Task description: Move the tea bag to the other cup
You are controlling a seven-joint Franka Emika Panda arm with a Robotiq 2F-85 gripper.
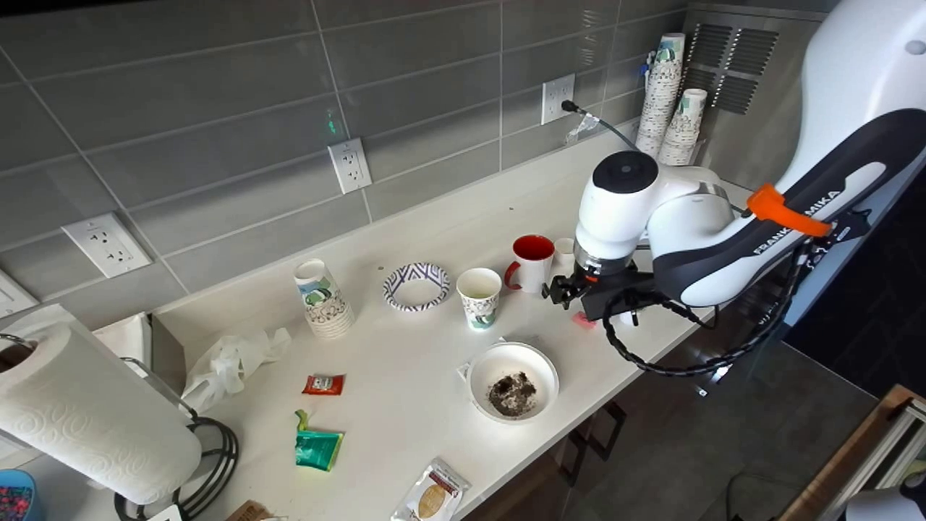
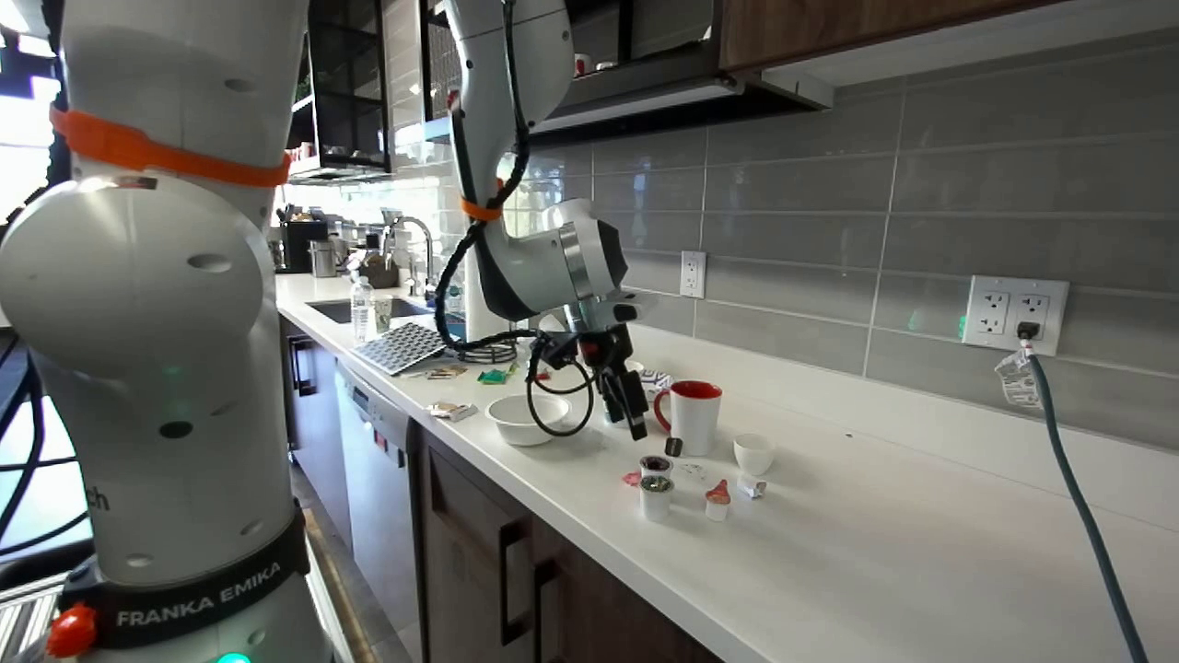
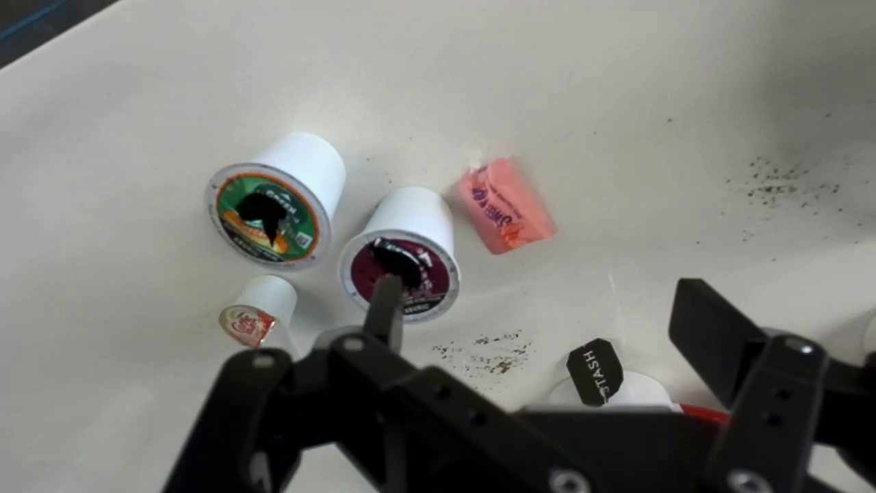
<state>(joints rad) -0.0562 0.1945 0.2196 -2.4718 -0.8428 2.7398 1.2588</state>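
The tea bag's black STASH tag (image 3: 595, 371) hangs outside a white mug (image 3: 643, 392) with a red interior and handle; it also shows in an exterior view (image 2: 673, 447). The bag itself is hidden, seemingly inside the mug. The mug stands upright in both exterior views (image 1: 534, 269) (image 2: 697, 424). A patterned paper cup (image 1: 480, 300) stands beside it, mostly hidden in the other view. My gripper (image 3: 537, 301) is open and empty, above the counter near the mug; it also shows in the exterior views (image 1: 568, 289) (image 2: 631, 422). The tag appears between its fingers, apart from them.
A white bowl (image 1: 548, 373) with dark grounds is near the counter edge. Two coffee pods (image 3: 301, 164) (image 3: 414, 212), a creamer cup (image 3: 270, 298) and a pink packet (image 3: 506, 205) lie near the gripper. A small white cup (image 2: 753, 453) and patterned paper bowl (image 1: 394, 300) flank the cups.
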